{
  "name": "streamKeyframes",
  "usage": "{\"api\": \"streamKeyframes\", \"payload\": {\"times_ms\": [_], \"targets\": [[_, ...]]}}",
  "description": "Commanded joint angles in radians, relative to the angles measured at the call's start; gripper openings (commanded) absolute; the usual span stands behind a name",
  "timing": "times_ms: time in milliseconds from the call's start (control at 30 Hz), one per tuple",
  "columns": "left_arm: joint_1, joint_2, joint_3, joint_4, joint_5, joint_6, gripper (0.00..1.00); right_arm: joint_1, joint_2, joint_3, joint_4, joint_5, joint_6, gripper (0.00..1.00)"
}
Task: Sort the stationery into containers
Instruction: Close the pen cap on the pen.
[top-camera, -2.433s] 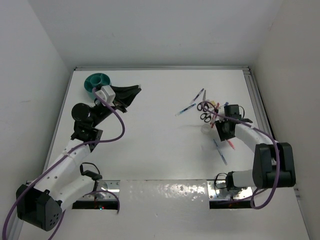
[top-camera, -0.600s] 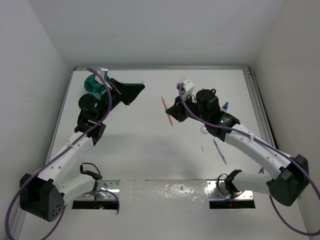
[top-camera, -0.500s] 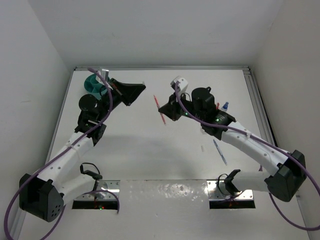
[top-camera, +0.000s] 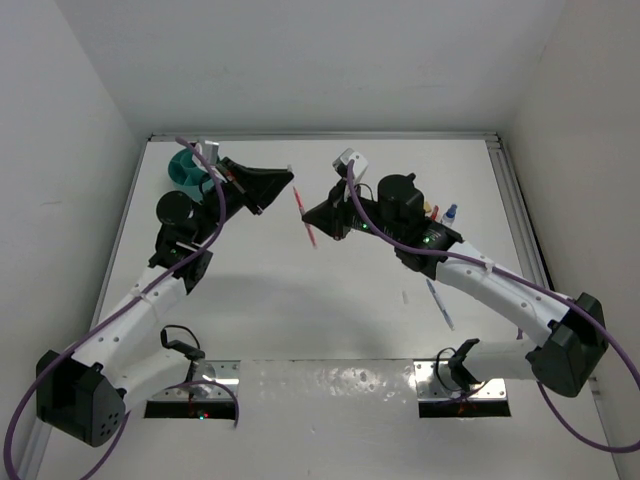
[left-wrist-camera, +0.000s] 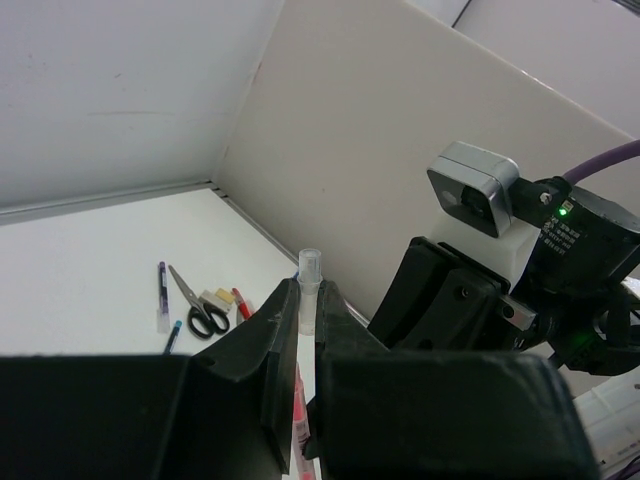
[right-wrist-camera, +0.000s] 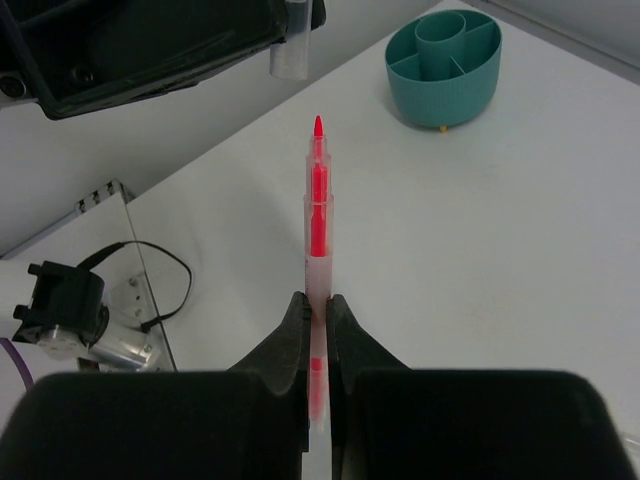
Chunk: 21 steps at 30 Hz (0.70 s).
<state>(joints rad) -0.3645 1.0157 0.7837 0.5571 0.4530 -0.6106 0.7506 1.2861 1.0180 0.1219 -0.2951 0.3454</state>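
Observation:
In the right wrist view my right gripper (right-wrist-camera: 318, 305) is shut on a thin red pen (right-wrist-camera: 318, 215), whose bare tip points away from me. My left gripper (left-wrist-camera: 308, 295) is shut on a clear pen cap (left-wrist-camera: 310, 280) that sticks out past its fingertips. From above, the red pen (top-camera: 304, 220) hangs in the air just right of the left gripper (top-camera: 283, 178), with the right gripper (top-camera: 320, 214) at its right. The cap (right-wrist-camera: 292, 45) sits a little beyond and left of the pen tip. The teal organiser (top-camera: 185, 168) stands at the far left corner, seemingly with nothing in it (right-wrist-camera: 443, 70).
At the far right of the table lie scissors (left-wrist-camera: 205, 315), a purple pen (left-wrist-camera: 161, 295), a beige block (left-wrist-camera: 218, 297) and a small blue-capped bottle (top-camera: 451, 213). A blue pen (top-camera: 440, 305) and a small white piece (top-camera: 405, 297) lie near the right arm.
My right arm has carried the red pen leftward, from mid-table to close beside the left gripper's tip. The left arm has barely moved and keeps hold of the cap.

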Motion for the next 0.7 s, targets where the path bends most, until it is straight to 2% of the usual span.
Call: {"api": "streamKeyframes", "payload": {"times_ms": [0,667], "targets": [[0.01,-0.031,-0.001,0.053,0.009,-0.003,0.0,0.01,-0.005,0.016,0.085,-0.016,0.02,0.0],[0.01,-0.035,-0.024,0.066,-0.019,-0.026,0.0,0.018,-0.016,0.022,0.082,-0.026,-0.008,0.0]]}}
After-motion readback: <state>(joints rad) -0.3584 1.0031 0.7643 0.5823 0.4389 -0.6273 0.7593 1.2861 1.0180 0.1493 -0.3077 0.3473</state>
